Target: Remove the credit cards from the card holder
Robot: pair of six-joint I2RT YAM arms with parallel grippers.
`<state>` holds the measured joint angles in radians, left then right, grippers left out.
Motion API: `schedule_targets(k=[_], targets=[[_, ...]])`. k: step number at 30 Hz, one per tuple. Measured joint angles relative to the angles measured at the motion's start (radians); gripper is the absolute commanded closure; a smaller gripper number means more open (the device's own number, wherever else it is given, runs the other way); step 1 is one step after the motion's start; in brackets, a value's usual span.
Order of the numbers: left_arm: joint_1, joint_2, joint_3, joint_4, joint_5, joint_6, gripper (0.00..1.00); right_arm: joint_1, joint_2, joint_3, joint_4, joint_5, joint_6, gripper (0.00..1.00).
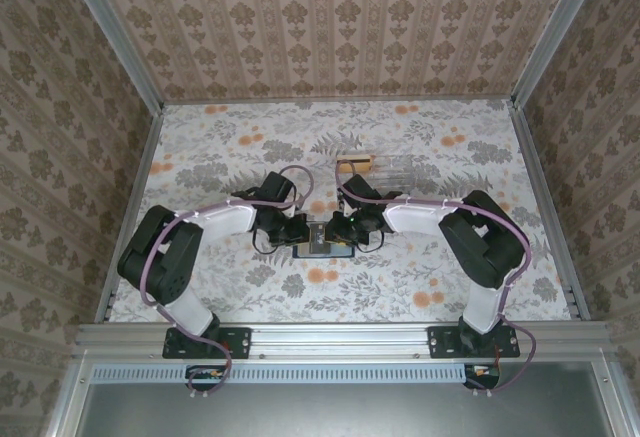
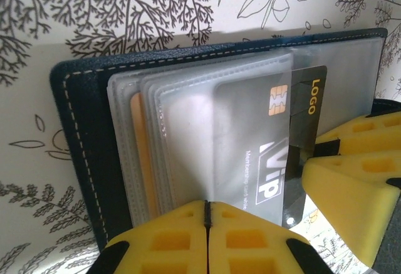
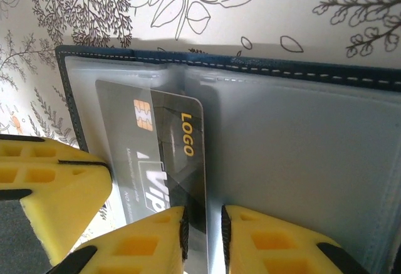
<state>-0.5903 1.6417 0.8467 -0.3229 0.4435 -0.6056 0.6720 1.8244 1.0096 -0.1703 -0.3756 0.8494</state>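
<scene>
1. Holder (image 1: 325,249): navy, with pale stitching along the rim. It is lying open and flat on the table (image 1: 230,157), near its middle, inner faces up, directly between the 2 claws.
2. Sleeves (image 2: 182,136): clear plastic, several stacked, fanning from the holder's fold. An orange strip is showing through the lower ones, too blurred to name.
3. Card (image 3: 185,136): dark grey, with a gold chip, "LOGO" in yellow and "ViP" in white. It is sitting partly inside 1 sleeve, its "LOGO" end sticking out bare across the fold.
4. Left claw (image 2: 207,221): its yellow fingers (image 2: 169,242) are pressing together with no gap at the near edge of the sleeves. Whether anything thin is lying between them, I cannot tell.
5. Right claw (image 3: 203,217): it is standing narrow, with a slim gap between its 2 fingers (image 3: 269,242) and the card's bare edge running into that gap. Whether it is pinching the card, I cannot tell.
6. Box (image 1: 385,167): clear, resting farther back on the table, apart from the holder.
</scene>
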Motion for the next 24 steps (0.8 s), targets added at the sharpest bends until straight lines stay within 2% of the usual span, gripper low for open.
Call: schedule_targets(k=[4,10,24], targets=[[0.0,0.0,-0.002,0.003,0.002,0.0,0.95,-0.001,0.005,-0.003,0.014,-0.004,0.004,0.81],[0.0,0.0,-0.002,0.002,-0.001,0.001,1.0,-0.013,0.006,-0.018,0.044,-0.025,0.021,1.0],[-0.004,0.0,0.007,-0.021,-0.021,0.018,1.0,-0.07,-0.082,-0.119,0.051,-0.038,-0.005,1.0]])
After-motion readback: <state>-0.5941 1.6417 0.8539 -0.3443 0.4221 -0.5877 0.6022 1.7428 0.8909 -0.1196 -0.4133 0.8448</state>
